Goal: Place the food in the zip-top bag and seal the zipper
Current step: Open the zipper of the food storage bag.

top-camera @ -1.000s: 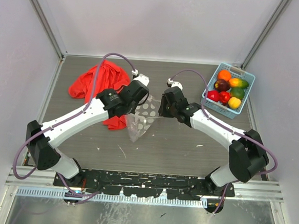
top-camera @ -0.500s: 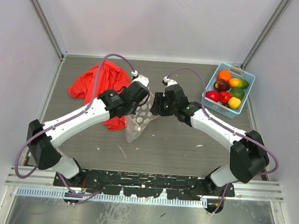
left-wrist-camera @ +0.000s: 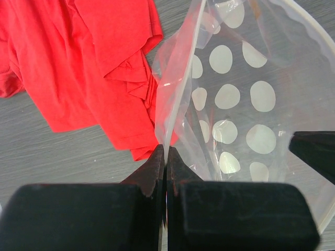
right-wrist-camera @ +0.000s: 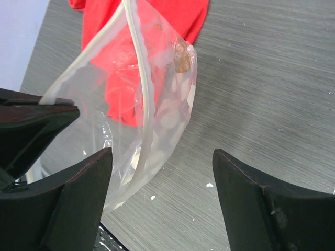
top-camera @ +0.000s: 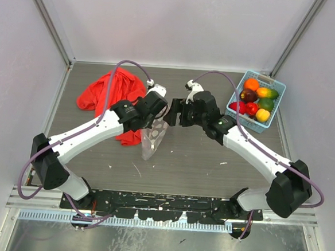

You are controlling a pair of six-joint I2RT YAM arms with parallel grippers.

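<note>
Since a second ago, the right claw [right-wrist-camera: 162,154] has spread and released the zip-top bag [left-wrist-camera: 230,99]. It now hangs over the tabletop [top-camera: 211,163] from the left claw [left-wrist-camera: 165,151], which is pressed together on its rim. The film looks thin, limp and slippery; regrip at the stiffer zipper [right-wrist-camera: 140,57].

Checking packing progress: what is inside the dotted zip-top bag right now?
The zip-top bag looks empty; through it only red cloth and table appear. The food sits in the blue basket. The left gripper covers part of the bag.
</note>
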